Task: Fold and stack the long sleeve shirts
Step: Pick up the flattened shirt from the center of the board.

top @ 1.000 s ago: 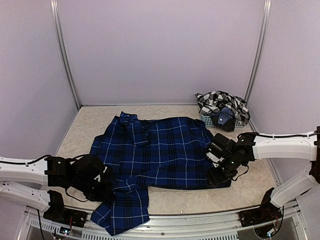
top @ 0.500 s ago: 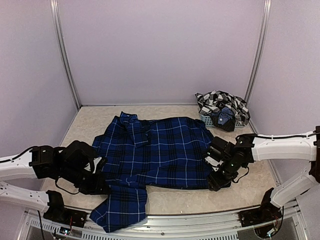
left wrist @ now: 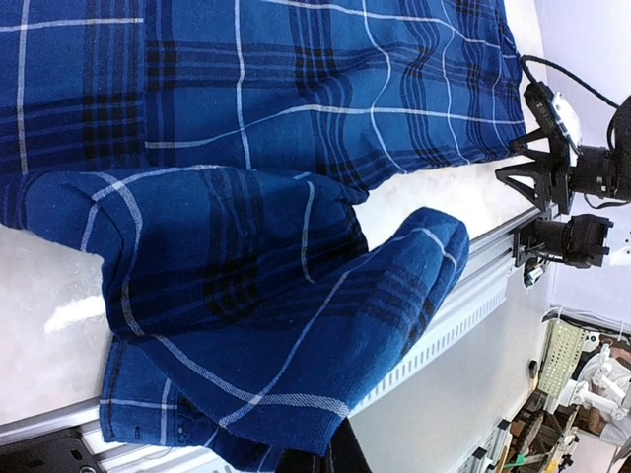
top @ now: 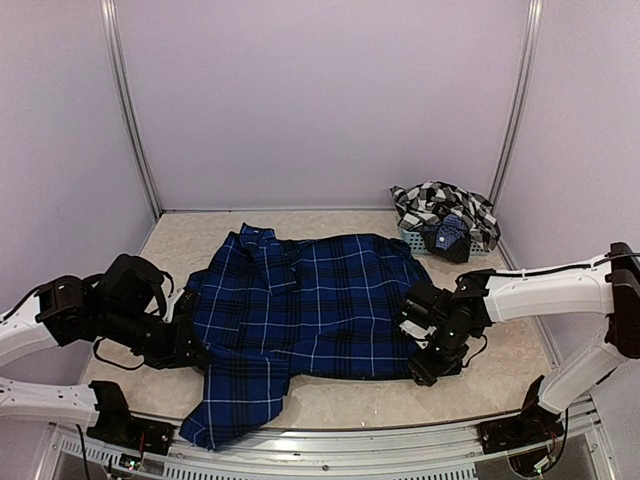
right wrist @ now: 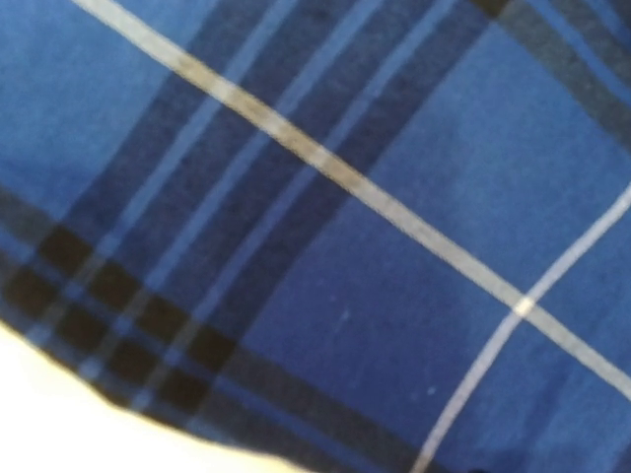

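The navy blue long sleeve shirt (top: 310, 300) lies spread on the table, collar toward the left. One sleeve (top: 245, 400) hangs toward the front rail. My left gripper (top: 188, 345) is shut on the shirt's left edge. In the left wrist view the blue cloth (left wrist: 256, 266) drapes from the dark fingers (left wrist: 330, 455) at the bottom. My right gripper (top: 428, 362) sits low on the shirt's right front corner. The right wrist view shows plaid cloth (right wrist: 345, 246) and a bit of pale table, and the jaws are hidden. The black-and-white checked shirt (top: 445, 208) is bunched at the back right.
A small grey-blue mesh basket (top: 415, 240) stands under the checked shirt at the back right. The metal front rail (top: 400, 440) runs along the near edge, also visible in the left wrist view (left wrist: 473, 291). Purple walls close in the back and sides.
My left arm has drawn back and to the left with the cloth, and the hanging sleeve has shifted slightly back. My right gripper has moved slightly left and lower onto the shirt's corner.
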Available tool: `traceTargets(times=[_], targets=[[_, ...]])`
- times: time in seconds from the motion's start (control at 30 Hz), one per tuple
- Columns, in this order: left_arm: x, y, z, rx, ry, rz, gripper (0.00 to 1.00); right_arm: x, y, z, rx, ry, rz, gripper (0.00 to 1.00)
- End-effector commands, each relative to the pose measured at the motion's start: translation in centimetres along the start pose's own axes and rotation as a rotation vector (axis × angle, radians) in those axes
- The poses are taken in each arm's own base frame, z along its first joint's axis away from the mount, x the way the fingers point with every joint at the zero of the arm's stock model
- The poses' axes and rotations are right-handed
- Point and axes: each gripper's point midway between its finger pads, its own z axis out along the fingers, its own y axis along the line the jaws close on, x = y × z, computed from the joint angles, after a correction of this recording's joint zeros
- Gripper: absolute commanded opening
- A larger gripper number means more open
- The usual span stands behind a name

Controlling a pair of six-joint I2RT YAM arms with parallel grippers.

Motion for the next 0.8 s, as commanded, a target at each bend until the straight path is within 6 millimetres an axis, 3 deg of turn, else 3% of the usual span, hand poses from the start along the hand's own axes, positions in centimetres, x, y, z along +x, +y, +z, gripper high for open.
traceTargets(times=[0.0,0.33,0.57,0.77], targets=[[-1.4,-0.9,-1.4,0.03,-0.034,0.022,0.0,-1.1,0.2,-0.2,0.018,-0.02,-0.023,0.57],[-2.7,-0.9,-1.5,0.068,-0.056,0.012,0.0,-0.7,-0.6,1.2,0.083,0.041,-0.011,0.49],[-3.3,-1.2,-1.3,0.081,-0.064,0.013,0.0,-0.5,-0.7,1.6,0.092,0.057,-0.011,0.29],[-3.8,-1.0,-1.6,0.093,-0.082,-0.011,0.0,0.0,-0.2,1.6,0.085,0.066,-0.024,0.0]])
